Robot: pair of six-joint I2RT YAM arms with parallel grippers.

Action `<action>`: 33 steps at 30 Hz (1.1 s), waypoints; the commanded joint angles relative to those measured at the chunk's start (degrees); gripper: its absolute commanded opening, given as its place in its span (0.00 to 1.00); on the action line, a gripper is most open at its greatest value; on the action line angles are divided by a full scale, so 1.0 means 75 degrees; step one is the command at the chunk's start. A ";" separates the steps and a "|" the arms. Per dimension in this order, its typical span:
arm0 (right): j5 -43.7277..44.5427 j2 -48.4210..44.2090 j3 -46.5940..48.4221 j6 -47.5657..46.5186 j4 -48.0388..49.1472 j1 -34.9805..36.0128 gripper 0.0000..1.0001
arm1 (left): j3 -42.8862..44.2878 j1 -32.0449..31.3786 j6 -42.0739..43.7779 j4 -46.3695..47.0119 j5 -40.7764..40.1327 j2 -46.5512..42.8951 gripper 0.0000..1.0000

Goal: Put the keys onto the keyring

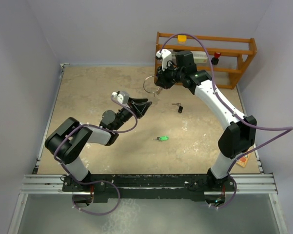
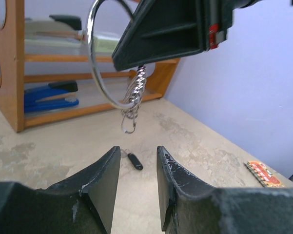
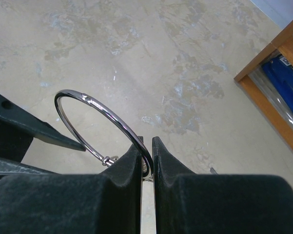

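Right gripper (image 3: 152, 141) jaws pinched tight on keyring (image 3: 90, 100), held up over table (image 1: 97, 87) near wooden rack (image 1: 234, 53). Left gripper (image 2: 139, 157) jaws part open, empty, close beside ring. Black key (image 1: 179, 108) and green key (image 1: 162, 139) lie on table, unpicked. Risk: thin wire pivots or slips in pinch; left arm bumps ring.

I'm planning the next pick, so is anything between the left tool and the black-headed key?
Nothing visible lies between the left tool and the black-headed key. The keyring hangs higher up, clamped in the right tool.
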 commanded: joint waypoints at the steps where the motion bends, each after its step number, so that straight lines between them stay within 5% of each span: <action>1: -0.0090 -0.0391 0.0102 -0.0184 0.0086 0.0033 0.00 | 0.0034 0.0047 0.0014 0.1429 0.0377 0.0122 0.33; 33: -0.1670 -0.0806 -0.0885 -0.0578 0.0971 0.0083 0.00 | -0.0052 0.0051 0.0056 0.2457 0.0528 0.0419 0.31</action>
